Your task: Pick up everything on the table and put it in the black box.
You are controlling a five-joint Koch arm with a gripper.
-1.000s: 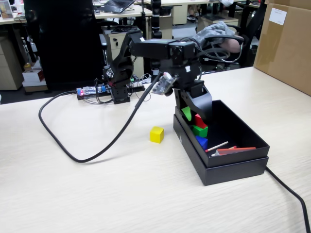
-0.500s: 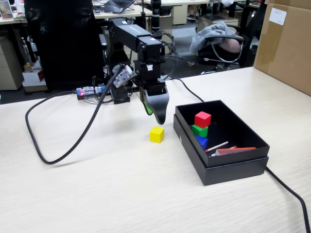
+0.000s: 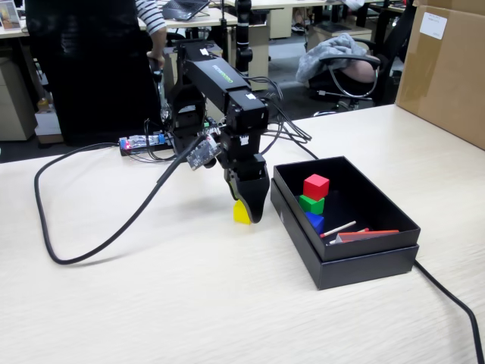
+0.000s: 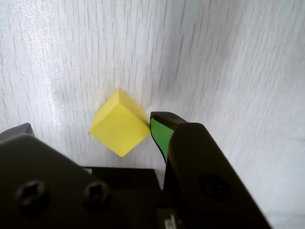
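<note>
Behind the worktop (image 3: 151, 303), an office: desks (image 3: 204, 19), a swivel chair (image 3: 345, 72) draped with grey cloth, a brown carton (image 3: 447, 68) at right, even lighting

You see the yellow cube (image 4: 119, 125) at the centre-left of the wrist view, lying flat on the table (image 3: 151, 303), turned so one corner points down the frame. In the fixed view, the black box (image 3: 364, 262) sits right of centre, open. Inside it the red cube (image 3: 316, 186) rests on the green cube (image 3: 310, 204), with the blue cube (image 3: 315, 221) just below them.
</note>
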